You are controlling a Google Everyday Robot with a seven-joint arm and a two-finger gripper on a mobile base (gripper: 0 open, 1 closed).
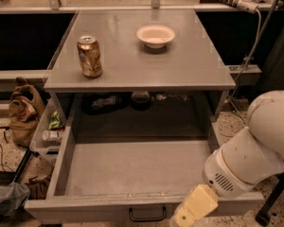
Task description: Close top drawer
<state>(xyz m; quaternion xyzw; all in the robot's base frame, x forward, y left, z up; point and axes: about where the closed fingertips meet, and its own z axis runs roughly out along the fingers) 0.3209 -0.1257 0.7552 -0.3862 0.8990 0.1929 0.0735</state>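
The top drawer [132, 167] stood pulled fully out from under the grey tabletop [180, 67], its shallow grey interior bare. Its flat front ran along the bottom edge of the view and was partly cut off there, with the small black loop handle [146, 214] at its middle. The right end of the front showed below the robot's white arm [255, 150].

The gripper [191, 209], a pale yellow piece at the end of that arm, hung just in front of the drawer's front edge, right of the handle. It was open, but its tip ran off the bottom of the view, so I could not tell whether it touched the front.

Behind the drawer, in the shadow under the tabletop, lay a few dark objects [104, 103], possibly a bottle and a round container.

On the tabletop stood a gold soda can [90, 56] at the left; its label could not be read. A white bowl [155, 35] sat further back, well apart from the can.

On the floor to the left slumped a brown bag [24, 110] beside a clear bin [49, 136] of packets.
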